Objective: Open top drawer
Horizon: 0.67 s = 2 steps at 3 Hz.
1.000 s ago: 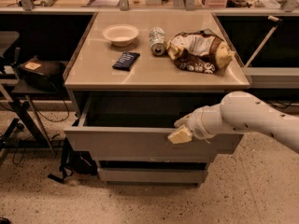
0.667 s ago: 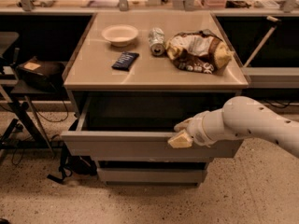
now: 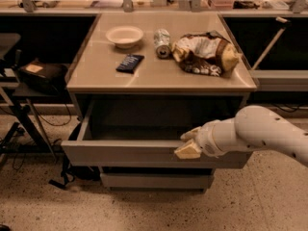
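Note:
The top drawer [image 3: 125, 154] is a wide grey handleless front under the beige cabinet top. It stands pulled out toward me, and its dark interior [image 3: 144, 124] shows behind the front panel. My gripper [image 3: 189, 145] is at the drawer front's top edge, right of centre, at the end of my white arm [image 3: 260, 134] that comes in from the right. One pale fingertip [image 3: 187, 151] lies over the front face and another [image 3: 191, 133] reaches over the top edge into the drawer.
On the cabinet top [image 3: 96, 76] lie a white bowl [image 3: 124, 35], a dark packet [image 3: 130, 63], a tipped can [image 3: 162, 43] and a chip bag [image 3: 206, 54]. A lower drawer front [image 3: 154, 180] sits beneath. A black stand with cables [image 3: 29, 105] is at the left.
The top drawer has slid further out toward me, with my gripper and arm moving along with its front edge.

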### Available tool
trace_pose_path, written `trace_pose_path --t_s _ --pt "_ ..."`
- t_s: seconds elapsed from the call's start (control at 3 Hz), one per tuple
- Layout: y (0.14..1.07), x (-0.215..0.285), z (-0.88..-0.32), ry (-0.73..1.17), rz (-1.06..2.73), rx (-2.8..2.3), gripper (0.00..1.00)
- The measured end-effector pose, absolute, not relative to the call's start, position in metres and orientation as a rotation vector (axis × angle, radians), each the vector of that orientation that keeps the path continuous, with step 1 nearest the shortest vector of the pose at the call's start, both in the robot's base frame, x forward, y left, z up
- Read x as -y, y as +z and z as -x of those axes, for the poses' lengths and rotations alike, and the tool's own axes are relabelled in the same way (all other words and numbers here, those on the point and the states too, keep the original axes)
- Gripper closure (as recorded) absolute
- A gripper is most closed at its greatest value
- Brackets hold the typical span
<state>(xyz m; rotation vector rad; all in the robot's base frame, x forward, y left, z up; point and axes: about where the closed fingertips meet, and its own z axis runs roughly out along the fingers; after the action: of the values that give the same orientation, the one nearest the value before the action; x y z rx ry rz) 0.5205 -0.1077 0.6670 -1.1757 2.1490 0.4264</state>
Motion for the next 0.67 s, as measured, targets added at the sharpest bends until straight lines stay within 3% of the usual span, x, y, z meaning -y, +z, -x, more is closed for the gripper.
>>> trace_pose_path --t_s 0.67 --pt "0.667 0.111 -0.506 0.439 1.166 -2.152 1.0"
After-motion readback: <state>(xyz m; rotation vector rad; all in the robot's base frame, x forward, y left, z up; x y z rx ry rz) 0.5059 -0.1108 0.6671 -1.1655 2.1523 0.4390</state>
